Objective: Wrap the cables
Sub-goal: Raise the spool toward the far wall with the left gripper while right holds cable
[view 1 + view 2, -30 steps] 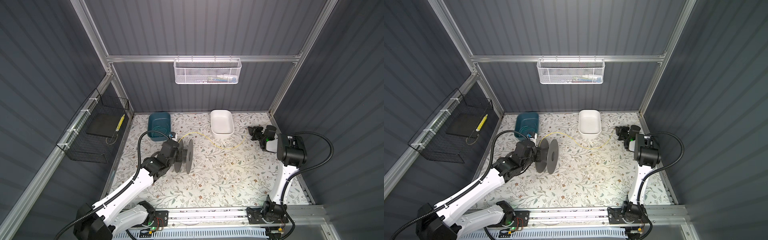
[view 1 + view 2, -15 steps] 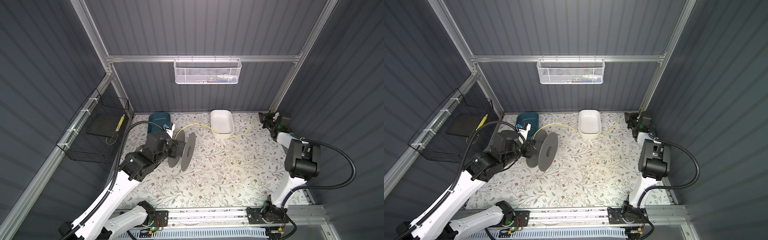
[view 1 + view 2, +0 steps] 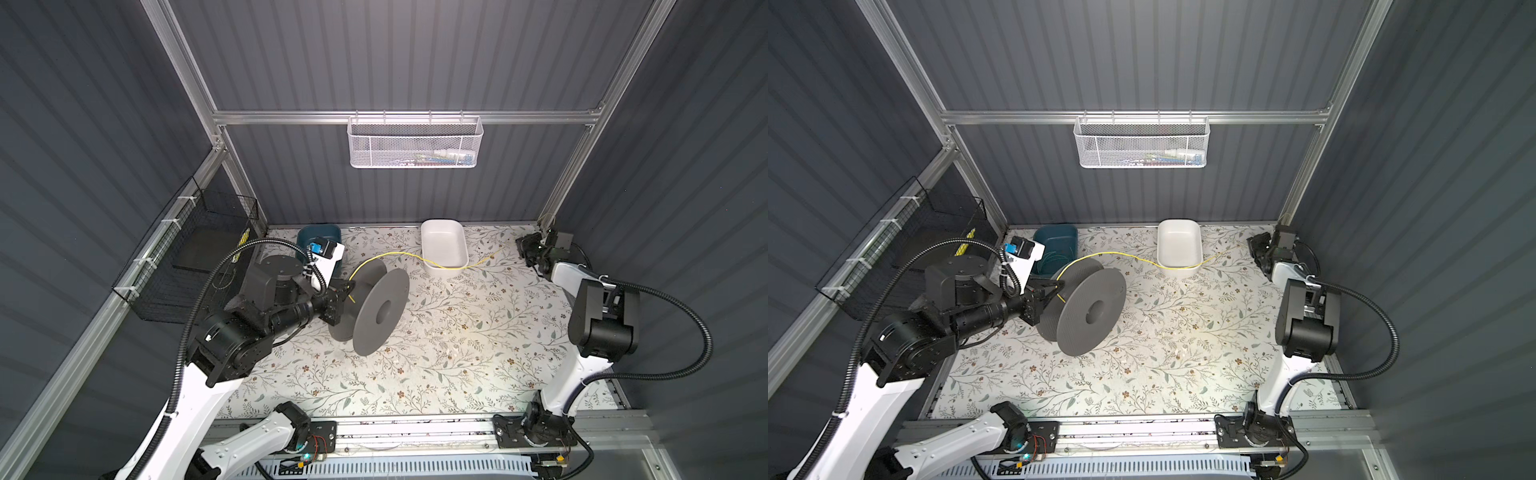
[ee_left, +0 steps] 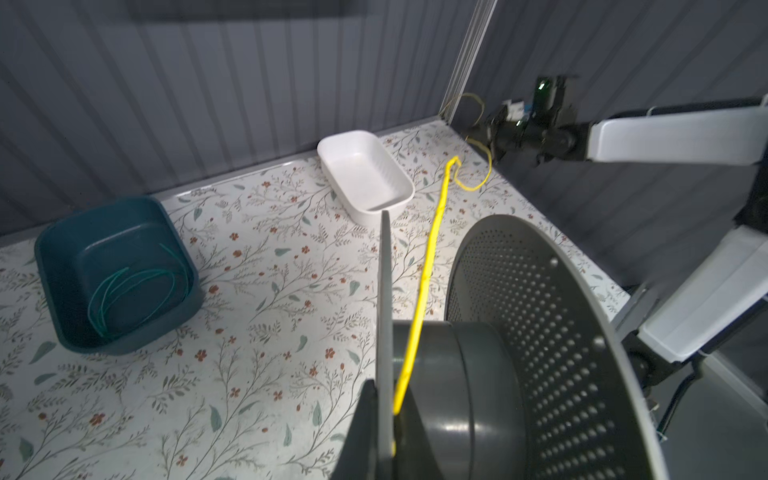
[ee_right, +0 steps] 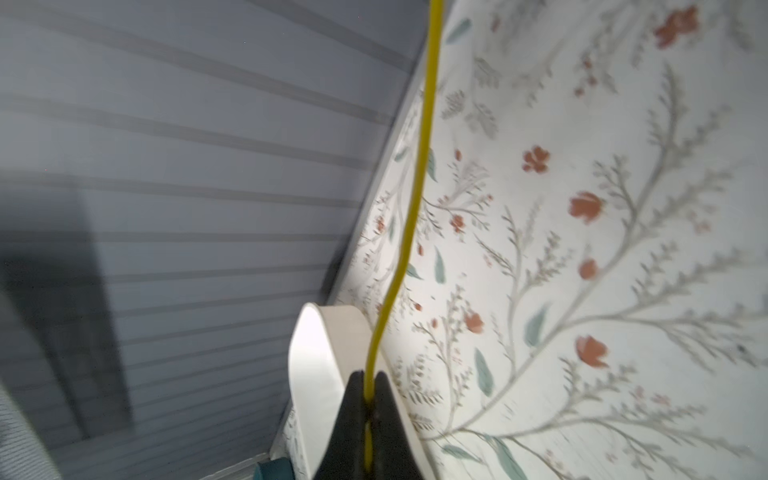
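A grey spool (image 3: 376, 309) (image 3: 1090, 309) (image 4: 540, 332) hangs tilted above the floral mat. My left gripper (image 3: 347, 286) (image 3: 1054, 286) (image 4: 384, 419) is shut on the spool's thin near flange. The cables are one thin yellow wire (image 3: 399, 253) (image 3: 1113, 254) (image 4: 430, 257) (image 5: 415, 199). It leaves the spool's hub beside the left fingers, passes the front of the white tray and reaches the back right corner. There my right gripper (image 3: 525, 249) (image 3: 1256, 249) (image 5: 368, 386) is shut on it, with a slack loop beyond.
A white tray (image 3: 441, 222) (image 3: 1179, 222) (image 4: 332, 145) stands at the back middle. A teal bin (image 3: 318, 230) (image 3: 1054, 232) (image 4: 50, 257) holding a teal-green wire (image 4: 137, 282) sits back left. A white wire basket (image 3: 413, 145) hangs on the back wall, a black mesh basket (image 3: 199, 249) on the left.
The right gripper carried the yellow wire back toward the right corner, drawing it straighter. The left arm lifted and turned the spool, so its flange now looks larger.
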